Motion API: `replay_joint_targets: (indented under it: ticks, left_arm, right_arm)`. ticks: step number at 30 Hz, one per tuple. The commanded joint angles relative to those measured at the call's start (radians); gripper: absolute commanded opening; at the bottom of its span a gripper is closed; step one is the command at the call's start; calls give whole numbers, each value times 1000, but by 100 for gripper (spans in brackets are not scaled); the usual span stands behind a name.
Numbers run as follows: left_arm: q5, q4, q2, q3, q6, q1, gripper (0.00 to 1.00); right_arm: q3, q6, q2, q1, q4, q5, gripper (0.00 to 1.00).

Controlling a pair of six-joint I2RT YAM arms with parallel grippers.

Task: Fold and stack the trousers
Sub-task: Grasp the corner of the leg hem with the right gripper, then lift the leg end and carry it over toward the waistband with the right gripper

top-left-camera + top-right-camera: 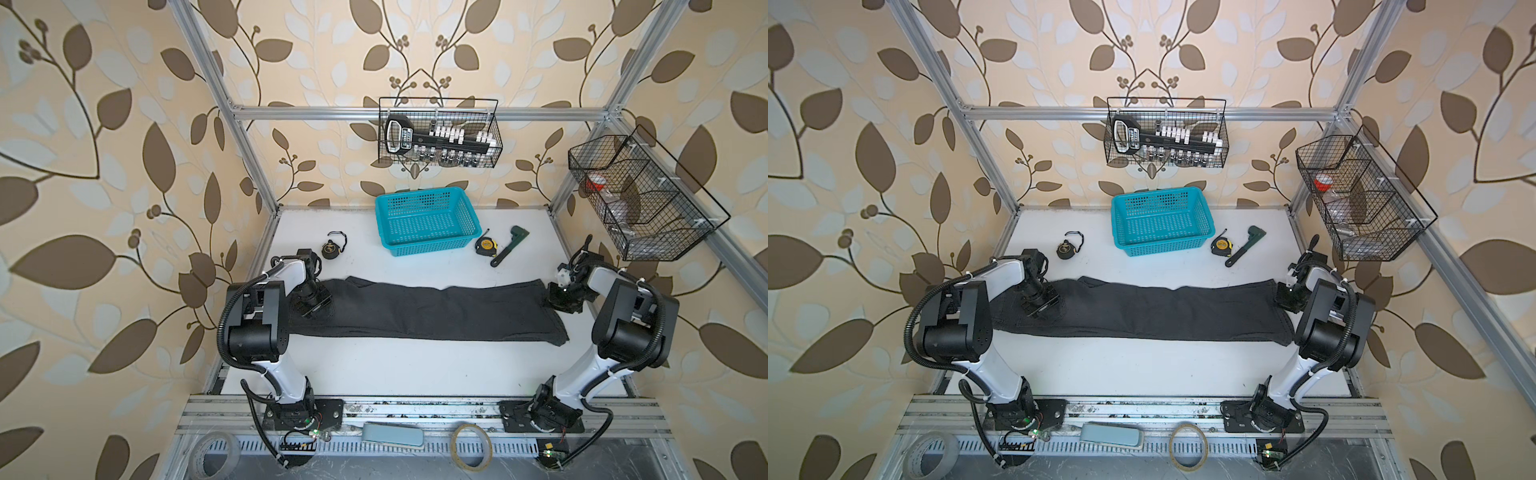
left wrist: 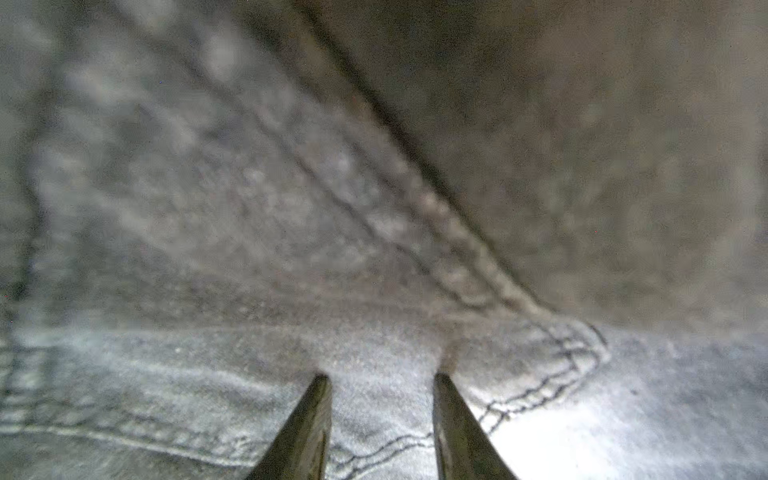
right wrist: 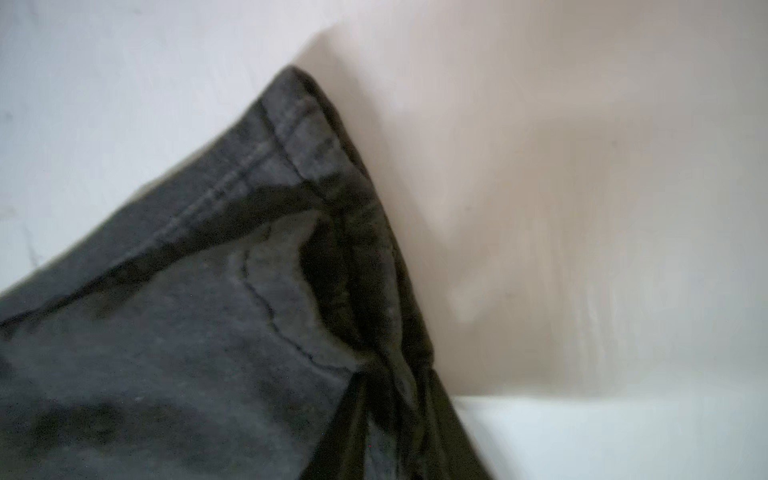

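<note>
**Item:** trousers point(image 1: 436, 311), a pair in dark charcoal denim, laid flat and lengthwise across the middle of the counter point(image 1: 395, 374) with the legs together. The waist end lies under the left arm and the hems under the right.

**Handling (judged):** soft but thick, and weighty for cloth. It should take a crease and slip little on the matt surface. The doubled hems, seams and waistband look the firmest places to take hold, since a single layer would sag and drag. The long span wants both ends carried together.

**Left tool** point(image 2: 382, 376): tips narrowly apart, set down on the seat beside a stitched pocket corner point(image 2: 573, 349), with nothing pinched between them.

**Right tool** point(image 3: 395, 399): drawn tight on the bunched hem, with that corner raised off the counter. The tips are mostly hidden by cloth.

**Counter:** white, flat and matt, with folding room toward the front.

**Behind the trousers:**
- teal basket point(image 1: 432, 248), well apart
- tape measure point(image 1: 485, 246) just beside a green wrench point(image 1: 509, 245)
- small black round thing point(image 1: 332, 248), kind unclear

**Room:**
- metal frame point(image 1: 415, 113)
- two wire baskets point(image 1: 440, 133) hung up
- leaf-patterned wallpaper point(image 1: 104, 166)
- tape rolls point(image 1: 471, 446) on the front rail
</note>
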Motion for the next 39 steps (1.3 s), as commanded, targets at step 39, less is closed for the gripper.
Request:
replay_joint_targets:
  ticks: [39]
  left_arm:
    - [128, -60, -97, 170, 34, -1, 47]
  right_arm:
    - [182, 748, -497, 643, -382, 323, 0]
